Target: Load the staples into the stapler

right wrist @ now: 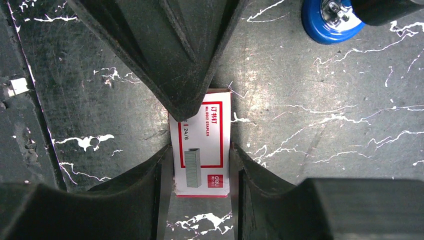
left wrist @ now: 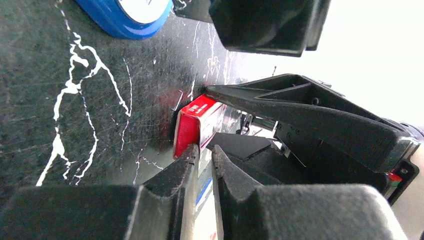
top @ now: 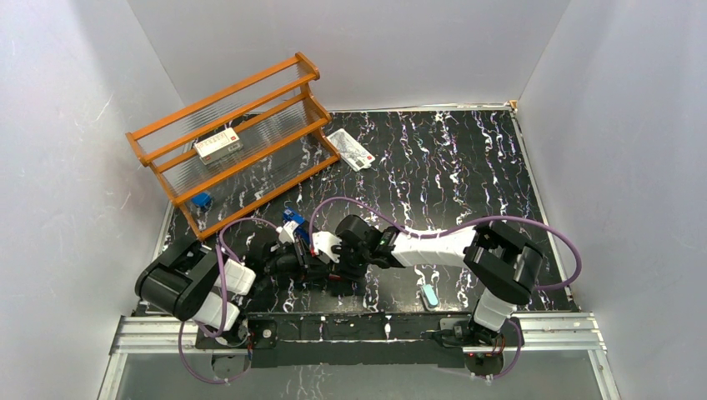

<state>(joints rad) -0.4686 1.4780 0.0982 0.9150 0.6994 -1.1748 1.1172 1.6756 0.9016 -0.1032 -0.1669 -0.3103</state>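
The staples' small red-and-white box [right wrist: 202, 145] is held in my right gripper at the near left of the table. My right gripper [right wrist: 200, 157] has a finger against each long side of the box. My left gripper [left wrist: 206, 152] is shut, with its fingertips at the box's far end; its red end [left wrist: 187, 130] sticks out past the fingertips. In the right wrist view the left fingers [right wrist: 175, 60] cover only a far corner of the box. No loose strips show. The blue stapler [top: 293, 223] lies just behind the grippers and also shows in the wrist views [right wrist: 330, 20] [left wrist: 130, 15].
An orange wooden rack [top: 225, 142] stands at the back left with a larger red-and-white box [top: 218, 146] on it and a small blue thing [top: 201, 199] below. A white printed packet [top: 350, 150] lies beside it. A pale teal item [top: 429, 295] lies near the front edge.
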